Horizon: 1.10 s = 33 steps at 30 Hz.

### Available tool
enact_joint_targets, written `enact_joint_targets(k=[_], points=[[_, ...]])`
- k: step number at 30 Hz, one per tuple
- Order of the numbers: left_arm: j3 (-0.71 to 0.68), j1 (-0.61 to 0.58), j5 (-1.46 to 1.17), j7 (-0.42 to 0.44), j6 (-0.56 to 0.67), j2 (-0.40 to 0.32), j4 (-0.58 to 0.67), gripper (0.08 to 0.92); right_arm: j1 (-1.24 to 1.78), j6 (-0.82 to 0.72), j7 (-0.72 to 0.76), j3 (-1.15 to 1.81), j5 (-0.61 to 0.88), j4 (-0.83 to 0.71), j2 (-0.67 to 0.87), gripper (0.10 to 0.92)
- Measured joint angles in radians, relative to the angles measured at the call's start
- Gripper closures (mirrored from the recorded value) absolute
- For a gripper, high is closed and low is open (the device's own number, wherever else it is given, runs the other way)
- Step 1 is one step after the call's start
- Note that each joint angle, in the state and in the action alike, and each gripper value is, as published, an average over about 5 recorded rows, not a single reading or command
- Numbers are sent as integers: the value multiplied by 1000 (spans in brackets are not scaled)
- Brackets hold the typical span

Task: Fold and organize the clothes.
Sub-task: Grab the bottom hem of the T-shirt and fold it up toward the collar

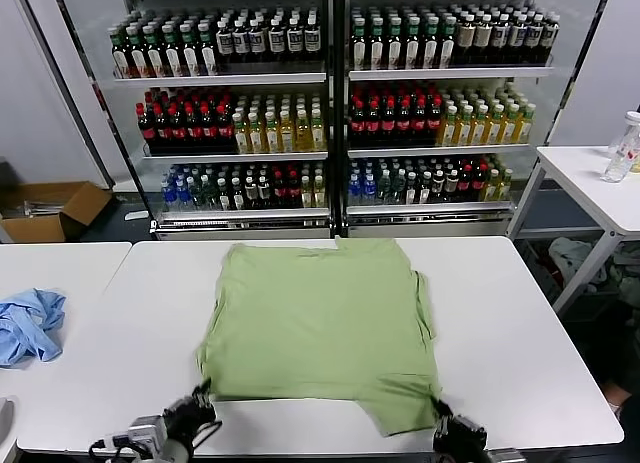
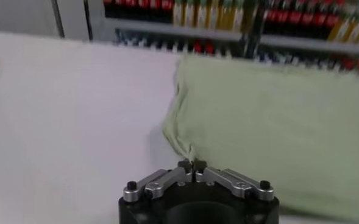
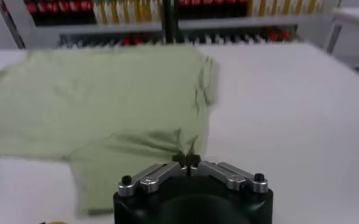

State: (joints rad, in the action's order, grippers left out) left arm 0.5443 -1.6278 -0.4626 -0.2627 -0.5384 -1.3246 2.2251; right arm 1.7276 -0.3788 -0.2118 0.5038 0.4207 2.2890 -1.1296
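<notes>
One big white table [image 1: 520, 363] is in front of me, and the pale green shirt [image 1: 320, 318] lies flat in the middle of it, plain side up, with its far edge close to the drink shelves [image 1: 330, 103]. Both of my arms are low at the near edge of the table. My left gripper [image 2: 192, 164] is pressed together on the near left corner of the shirt, and a little tip of cloth sits between its fingers. My right gripper [image 3: 188, 161] is pinched on the near right corner, where the cloth is a bit bunched and hangs lower. I think the step now is to fold the near edge up and over. To do it well, I should lift both corners together, keep the edge tight and straight, and carry both sides evenly so no side sags or twists.
</notes>
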Motion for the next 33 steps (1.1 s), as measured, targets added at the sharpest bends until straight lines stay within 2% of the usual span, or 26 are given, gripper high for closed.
enact_joint_targets(k=[5,10,24,28,33], points=[[22,21,-55,3,21,31,23,916,-96,28,-6,-16,20,-41,42,919],[19,70,-94,6,36,60,-5,916,-228,41,-9,-65,33,-114,74,919],[-40,326,-85,38,67,96,-268,916,-586,32,-15,-248,18,-378,91,916],[-58,389,-79,42,75,97,-343,890,-646,12,-12,-290,-2,-430,79,853],[-69,436,-71,43,84,99,-399,758,-673,0,-4,-314,-36,-454,75,715]])
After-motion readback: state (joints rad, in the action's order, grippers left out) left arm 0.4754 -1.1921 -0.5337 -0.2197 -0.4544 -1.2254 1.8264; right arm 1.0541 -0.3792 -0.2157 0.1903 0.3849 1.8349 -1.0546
